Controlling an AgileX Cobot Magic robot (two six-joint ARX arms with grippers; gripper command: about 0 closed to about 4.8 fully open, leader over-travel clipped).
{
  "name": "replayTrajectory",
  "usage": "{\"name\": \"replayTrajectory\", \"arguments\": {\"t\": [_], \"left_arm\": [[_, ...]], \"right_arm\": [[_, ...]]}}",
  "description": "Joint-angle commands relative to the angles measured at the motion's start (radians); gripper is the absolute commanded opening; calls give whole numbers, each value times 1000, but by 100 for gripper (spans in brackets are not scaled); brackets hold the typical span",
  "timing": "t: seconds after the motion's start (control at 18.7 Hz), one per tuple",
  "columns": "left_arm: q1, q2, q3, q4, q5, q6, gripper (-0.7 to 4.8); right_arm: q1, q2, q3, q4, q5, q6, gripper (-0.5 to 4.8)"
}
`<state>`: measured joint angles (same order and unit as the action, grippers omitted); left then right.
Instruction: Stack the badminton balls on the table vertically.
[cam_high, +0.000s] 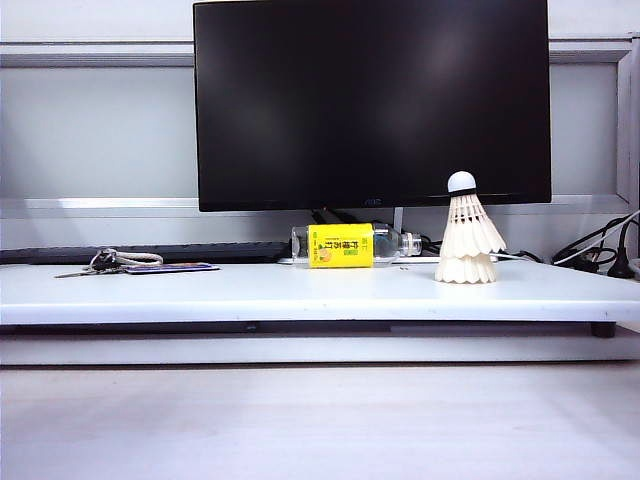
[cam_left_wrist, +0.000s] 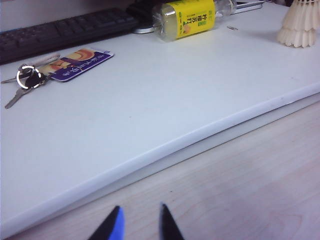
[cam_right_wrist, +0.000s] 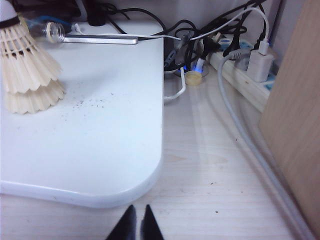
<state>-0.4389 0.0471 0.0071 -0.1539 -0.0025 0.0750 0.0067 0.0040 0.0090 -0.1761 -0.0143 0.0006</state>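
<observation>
Two badminton balls stand stacked upright on the right part of the white table (cam_high: 300, 295). The upper one (cam_high: 466, 215) is nested over the lower one (cam_high: 466, 268), cork tip up. The stack (cam_left_wrist: 300, 25) also shows in the left wrist view, far across the table (cam_left_wrist: 150, 115) from my left gripper (cam_left_wrist: 140, 206). That gripper hangs mostly shut and empty over the wooden surface in front of the table edge. My right gripper (cam_right_wrist: 140, 206) is shut on nothing, just off the table's rounded corner (cam_right_wrist: 110, 140), well away from the stack (cam_right_wrist: 27, 70). Neither gripper appears in the exterior view.
A clear bottle with a yellow label (cam_high: 345, 245) lies under the black monitor (cam_high: 370, 100). Keys (cam_left_wrist: 27, 80), a purple card (cam_left_wrist: 80, 62) and a keyboard (cam_left_wrist: 60, 30) sit at the left. A power strip with cables (cam_right_wrist: 240, 65) and a wooden board (cam_right_wrist: 295, 125) lie beyond the table's right end.
</observation>
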Motion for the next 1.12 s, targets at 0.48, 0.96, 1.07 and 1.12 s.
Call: {"name": "replayTrajectory", "arguments": {"t": [0.48, 0.96, 1.07, 1.12], "left_arm": [[0, 2, -2, -3, 6, -34, 107], [150, -8, -2, -6, 29, -34, 107], [234, -45, -2, -11, 29, -34, 107], [308, -46, -2, 8, 28, -34, 107]], "right_arm": [[0, -2, -3, 0, 12, 58, 31], [0, -2, -3, 0, 13, 56, 31], [-1, -2, -3, 0, 13, 56, 31], [-1, -2, -3, 1, 13, 56, 31]]}}
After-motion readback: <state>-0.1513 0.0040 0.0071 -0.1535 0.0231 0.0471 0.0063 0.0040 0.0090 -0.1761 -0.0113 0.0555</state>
